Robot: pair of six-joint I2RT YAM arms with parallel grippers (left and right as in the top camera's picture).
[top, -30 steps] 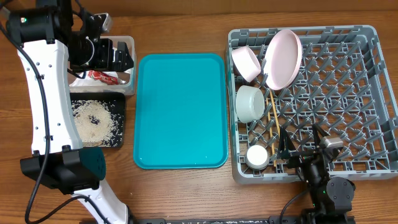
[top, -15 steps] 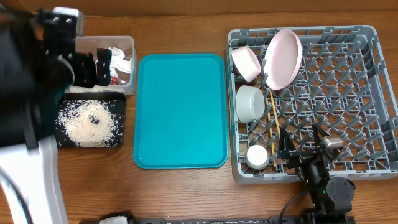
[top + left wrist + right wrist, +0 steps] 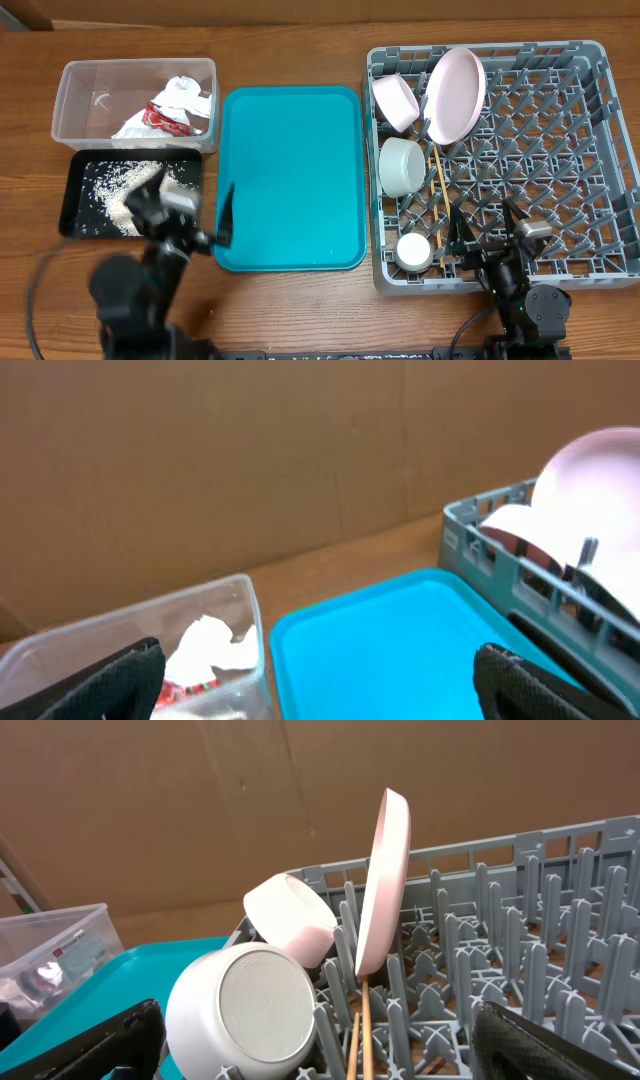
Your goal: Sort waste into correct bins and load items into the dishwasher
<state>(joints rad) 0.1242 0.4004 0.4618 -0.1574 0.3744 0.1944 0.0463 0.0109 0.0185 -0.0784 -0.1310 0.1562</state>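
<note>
The clear tub [image 3: 90,95] holds the white napkin [image 3: 185,95] and the red wrapper [image 3: 163,118]. The black tray [image 3: 75,170] holds rice grains [image 3: 112,195]. The grey rack [image 3: 560,150] holds the pink plate [image 3: 455,95], a pink bowl [image 3: 397,100], a pale bowl [image 3: 403,165], the white cup [image 3: 412,250] and the chopsticks [image 3: 438,190]. My left gripper [image 3: 188,212] is open and empty, high over the black tray's right edge. My right gripper [image 3: 485,232] is open and empty over the rack's front edge. The right wrist view shows the plate [image 3: 390,870], both bowls [image 3: 250,1010] and the chopsticks [image 3: 362,1030].
The teal tray [image 3: 290,178] lies bare between the bins and the rack. The left wrist view looks over the teal tray [image 3: 400,640] toward the tub [image 3: 245,610], the napkin [image 3: 210,640] and the rack's corner [image 3: 480,530]. A brown wall stands behind.
My left arm has swung from above the clear tub toward the table's front by the black tray, uncovering both bins. The right arm has not moved.
</note>
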